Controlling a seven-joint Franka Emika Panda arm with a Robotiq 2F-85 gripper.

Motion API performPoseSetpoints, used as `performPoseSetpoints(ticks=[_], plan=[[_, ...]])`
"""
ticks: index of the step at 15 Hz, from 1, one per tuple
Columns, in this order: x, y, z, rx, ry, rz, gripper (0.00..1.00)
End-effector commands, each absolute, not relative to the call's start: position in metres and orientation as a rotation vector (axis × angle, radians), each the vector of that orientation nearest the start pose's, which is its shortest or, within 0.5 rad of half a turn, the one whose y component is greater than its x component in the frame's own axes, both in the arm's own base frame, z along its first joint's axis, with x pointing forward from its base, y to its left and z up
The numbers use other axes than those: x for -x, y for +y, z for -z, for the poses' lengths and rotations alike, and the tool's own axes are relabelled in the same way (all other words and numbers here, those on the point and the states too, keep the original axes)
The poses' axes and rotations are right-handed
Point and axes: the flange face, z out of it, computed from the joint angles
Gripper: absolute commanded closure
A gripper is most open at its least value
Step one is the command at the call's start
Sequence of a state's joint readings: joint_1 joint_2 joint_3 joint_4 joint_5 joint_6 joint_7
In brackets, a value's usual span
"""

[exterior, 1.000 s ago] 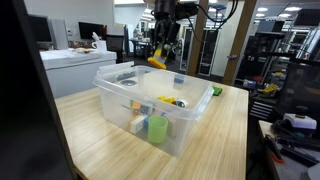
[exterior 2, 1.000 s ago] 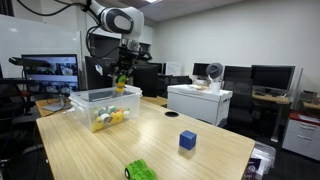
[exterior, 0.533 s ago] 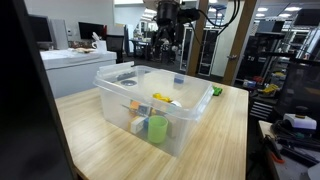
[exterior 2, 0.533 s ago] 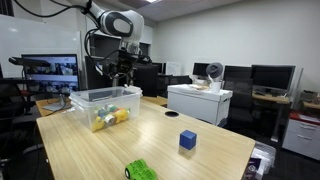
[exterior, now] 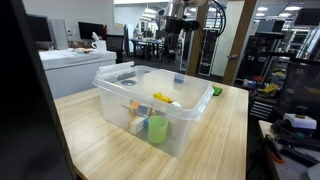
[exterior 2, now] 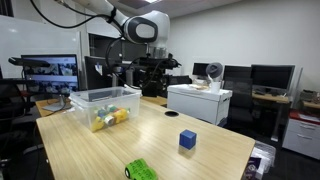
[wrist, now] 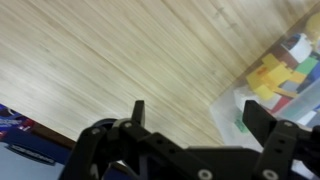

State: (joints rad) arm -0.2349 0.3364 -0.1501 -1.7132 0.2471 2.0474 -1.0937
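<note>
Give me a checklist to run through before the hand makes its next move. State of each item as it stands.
1. Hand open: ok, the jaws stand wide apart in the wrist view.
2. Hand empty: ok, only the wood of the table and a corner of the bin show between the jaws.
3. Hand clear of the bin: ok, it hangs high, with the bin off to one side in the wrist view.
4. Bin contents settled: ok, the green cup and the yellow piece lie inside.
5. Blue cube free to reach: ok, it stands alone on the table, apart from the green toy.
6. Hand lined up over the blue cube: not yet, the wrist view does not show it.
</note>
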Motion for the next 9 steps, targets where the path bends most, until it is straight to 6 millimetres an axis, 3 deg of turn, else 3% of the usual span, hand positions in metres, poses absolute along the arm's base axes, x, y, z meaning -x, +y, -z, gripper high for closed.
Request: performPoseSetpoints(ticks=[1, 3, 9], plan=[[-0.621, -0.275, -0.372, 3.013, -0.633, 0.187, 0.00], [-0.623, -0.303, -0.354, 3.088, -0.466, 0.190, 0.00], [-0.622, -0.352, -0.303, 3.280, 0.036, 0.090, 0.00]])
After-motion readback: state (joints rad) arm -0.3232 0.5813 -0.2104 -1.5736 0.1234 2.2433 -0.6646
